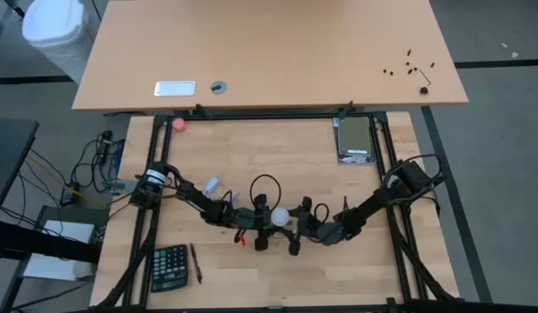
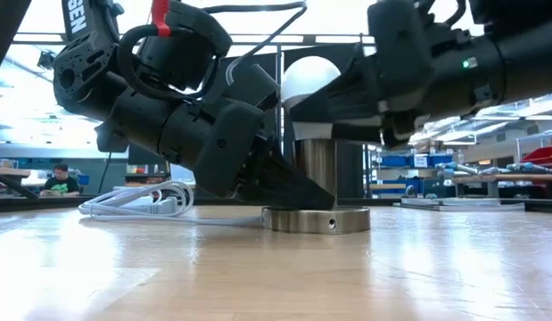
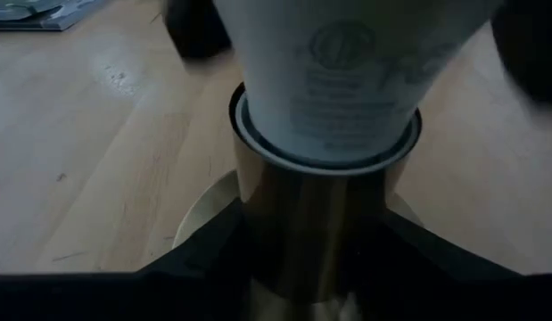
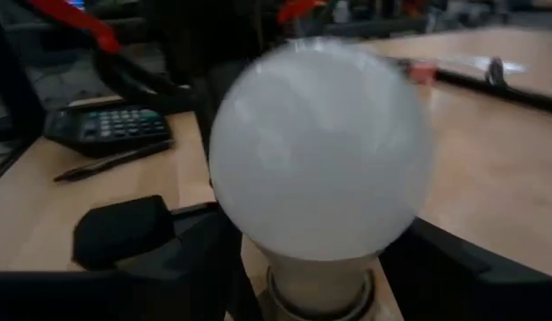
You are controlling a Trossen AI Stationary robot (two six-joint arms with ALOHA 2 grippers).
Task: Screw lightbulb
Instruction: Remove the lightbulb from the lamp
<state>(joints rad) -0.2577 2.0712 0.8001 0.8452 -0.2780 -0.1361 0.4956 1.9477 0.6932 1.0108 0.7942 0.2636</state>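
The white lightbulb (image 1: 279, 216) stands upright with its neck (image 3: 333, 116) in the top of a shiny metal socket column (image 2: 316, 165), which stands on a round metal base (image 2: 316, 219) on the table. My left gripper (image 1: 262, 219) comes in low from the table's left and is shut on the column. My right gripper (image 1: 295, 223) comes in from the table's right, higher up, and is shut on the bulb's globe (image 4: 320, 152). My left gripper pinches the socket column (image 3: 311, 232) between its two fingers, low on the column just above the base. The fingers (image 3: 213, 259) slant down from the table's left. The column stands upright on its base. My right gripper has the bulb between its two fingers (image 4: 182, 259), at the lower part of the globe (image 4: 258, 241) where it narrows toward the neck. The fingers come about level from the table's right. The bulb stands upright, its neck in the socket.
A calculator (image 1: 170, 266) and a pen (image 1: 196, 262) lie at the near left. A coiled white cord (image 2: 137, 203) lies behind the left arm. A grey box (image 1: 355, 139) sits at the far right and a pink ball (image 1: 177, 124) at the far left.
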